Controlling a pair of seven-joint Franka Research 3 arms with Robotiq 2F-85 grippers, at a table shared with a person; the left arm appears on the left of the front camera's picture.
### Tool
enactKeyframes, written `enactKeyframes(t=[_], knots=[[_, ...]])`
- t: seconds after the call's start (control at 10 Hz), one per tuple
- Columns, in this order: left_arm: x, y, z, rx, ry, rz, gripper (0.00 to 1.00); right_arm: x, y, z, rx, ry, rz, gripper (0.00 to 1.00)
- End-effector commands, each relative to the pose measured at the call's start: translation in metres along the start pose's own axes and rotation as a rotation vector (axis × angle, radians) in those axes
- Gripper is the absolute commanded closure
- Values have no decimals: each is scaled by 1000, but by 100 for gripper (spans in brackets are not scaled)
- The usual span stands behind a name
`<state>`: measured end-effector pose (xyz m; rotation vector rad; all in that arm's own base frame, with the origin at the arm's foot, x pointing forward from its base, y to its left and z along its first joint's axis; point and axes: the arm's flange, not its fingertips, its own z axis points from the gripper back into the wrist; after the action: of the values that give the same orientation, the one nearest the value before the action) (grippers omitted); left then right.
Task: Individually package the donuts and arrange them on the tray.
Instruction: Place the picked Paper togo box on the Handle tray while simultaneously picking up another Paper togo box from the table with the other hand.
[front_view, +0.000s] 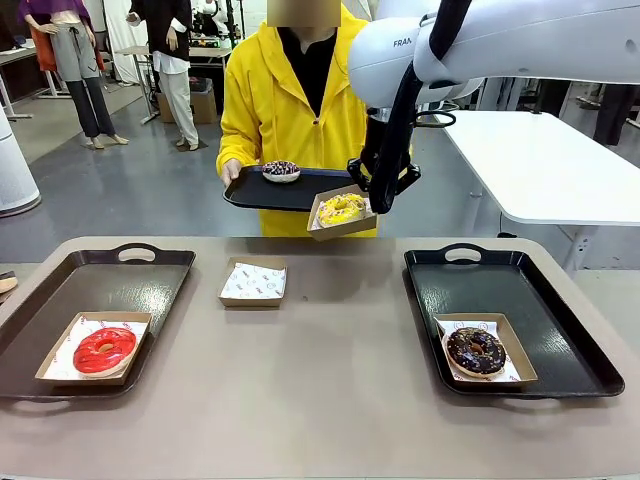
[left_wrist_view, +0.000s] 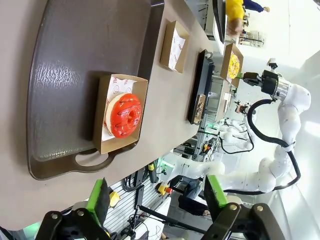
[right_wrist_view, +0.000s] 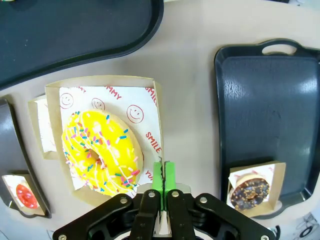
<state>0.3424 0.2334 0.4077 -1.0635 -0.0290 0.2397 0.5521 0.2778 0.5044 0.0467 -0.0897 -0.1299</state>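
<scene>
A wide hall with a grey floor lies behind the tan table (front_view: 330, 420), and a person in a yellow coat (front_view: 290, 100) stands at its far side holding a black tray (front_view: 250, 192) level. On the table sit two dark handled trays, the left tray (front_view: 60, 290) and the right tray (front_view: 470, 290), each mostly bare. The white right arm (front_view: 520, 40) reaches in from the upper right and hangs in the air above the table's far edge, just in front of the person's tray. Its right gripper (right_wrist_view: 163, 172) is clamped shut on the rim of a paper-lined box (right_wrist_view: 100, 81) with the yellow donut (front_view: 341, 208) inside, so this looks like the carrying step: a packed donut on its way to a tray. The red donut (front_view: 104, 349) is boxed at the near end of the left tray, and the chocolate donut (front_view: 476, 350) is boxed at the near end of the right tray. An empty box (front_view: 253, 282) waits on the table between the trays, and the purple-and-white sprinkled donut (front_view: 281, 170) lies on the person's tray, unboxed as far as I can tell. The left gripper (left_wrist_view: 157, 200) hovers with its jaws wide apart and nothing between them, near the left tray's handle. Next, I'd guess, the box must stay level — a one-sided pinch could tip it — and come down on bare tray beside a boxed donut before the jaws let go.
</scene>
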Motion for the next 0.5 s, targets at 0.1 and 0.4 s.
enactKeyframes(t=[0.1,0.4], knots=[[-3,0,0,-13,-6,4,1,-1,-2,-1,2,-6,-1,100],[12,-51,-13,153,24,-33,1,-20,-51,27,-9,-52,32,99]])
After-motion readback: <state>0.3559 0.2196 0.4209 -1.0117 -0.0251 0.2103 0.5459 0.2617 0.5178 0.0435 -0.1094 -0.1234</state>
